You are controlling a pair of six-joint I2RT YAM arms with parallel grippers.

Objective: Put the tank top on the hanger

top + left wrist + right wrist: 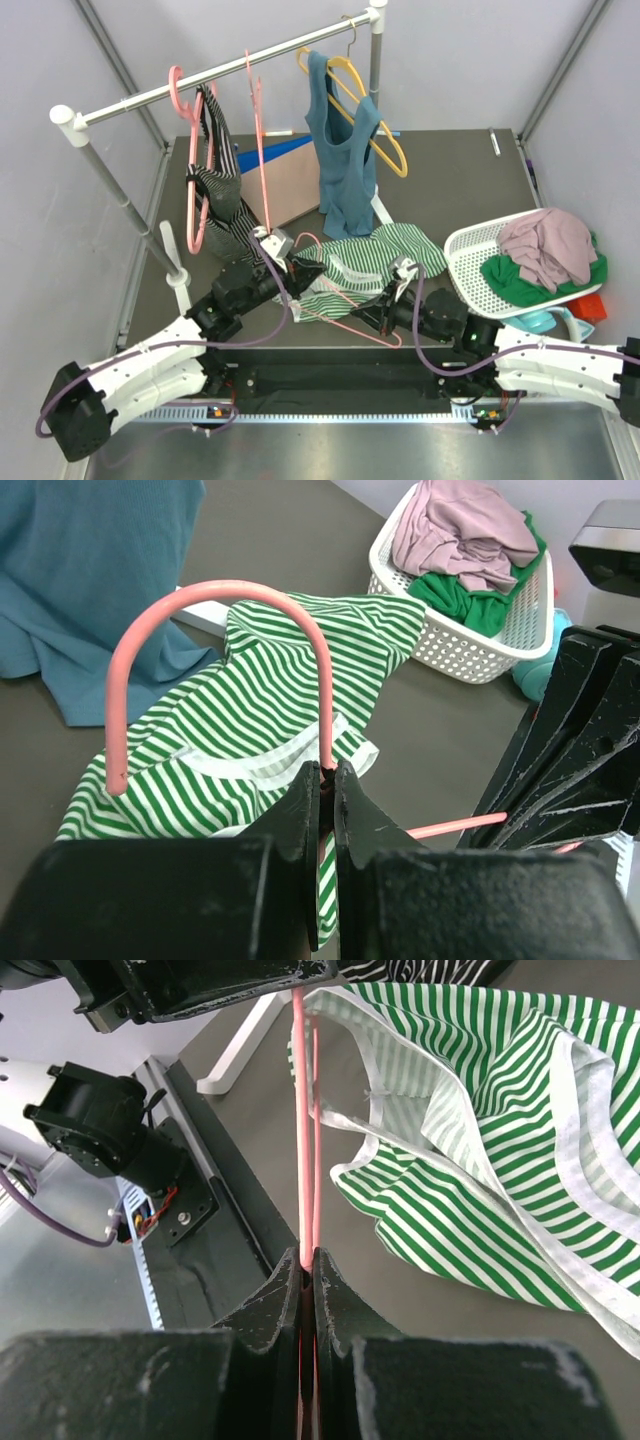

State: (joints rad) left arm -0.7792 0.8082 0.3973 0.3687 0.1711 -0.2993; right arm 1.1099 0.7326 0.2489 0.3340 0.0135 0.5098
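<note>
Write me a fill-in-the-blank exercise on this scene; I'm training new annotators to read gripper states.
The left gripper is shut on the hanger just below its ____. The right gripper is ____ on the hanger's thin bar. The tank top has white and ____ stripes.
Missing words: hook; shut; green.

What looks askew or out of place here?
The teal top hangs lopsided: its yellow hanger tilts steeply off the rail, and the top's hem rests on the table.
</note>
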